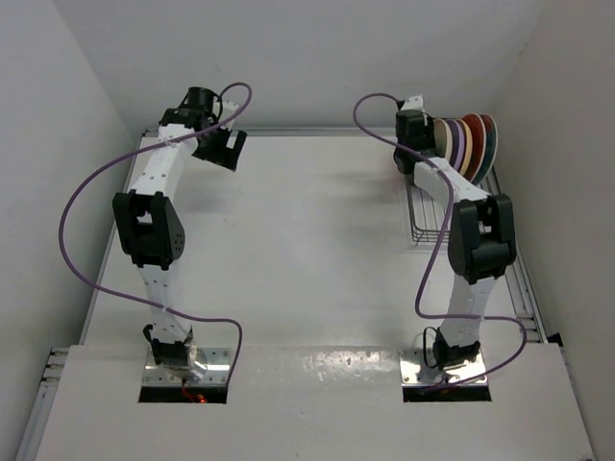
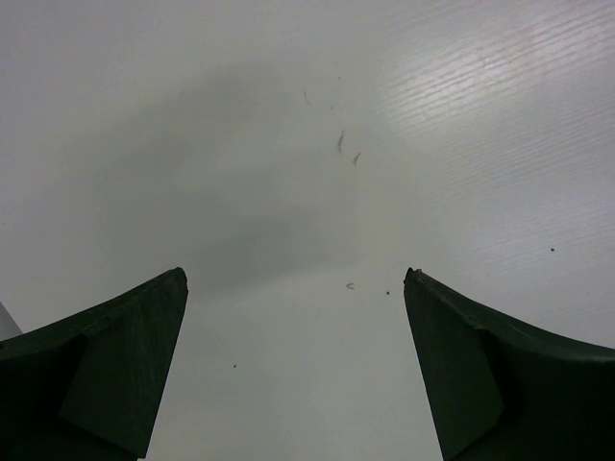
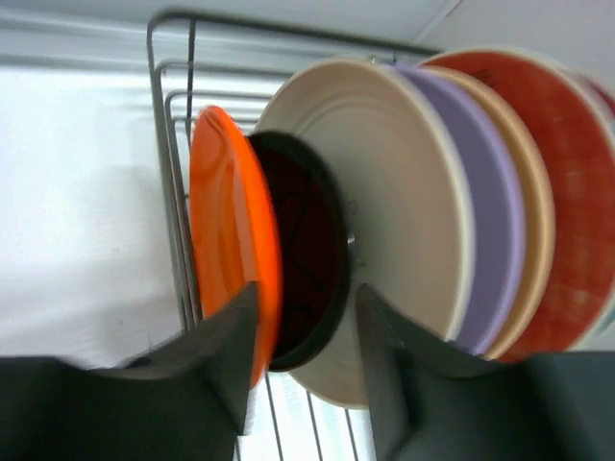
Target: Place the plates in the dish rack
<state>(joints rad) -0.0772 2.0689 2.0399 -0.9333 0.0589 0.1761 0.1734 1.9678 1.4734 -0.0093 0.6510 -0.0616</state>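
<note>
We see right end effector [image 3: 306, 293] part shut, straddling rim of black plate [image 3: 307, 230], orange plate [image 3: 226, 221] beside one finger; left end effector [image 2: 294, 279] open, well apart.

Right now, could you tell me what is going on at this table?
Plates stand on edge in the dish rack at the far right of the table: orange plate, black plate, cream plate, lavender plate, tan plate, red plate. The right gripper is at the orange end, fingers either side of the orange and black plates; whether it grips is unclear. The left gripper hangs open over the table, holding nothing.
</note>
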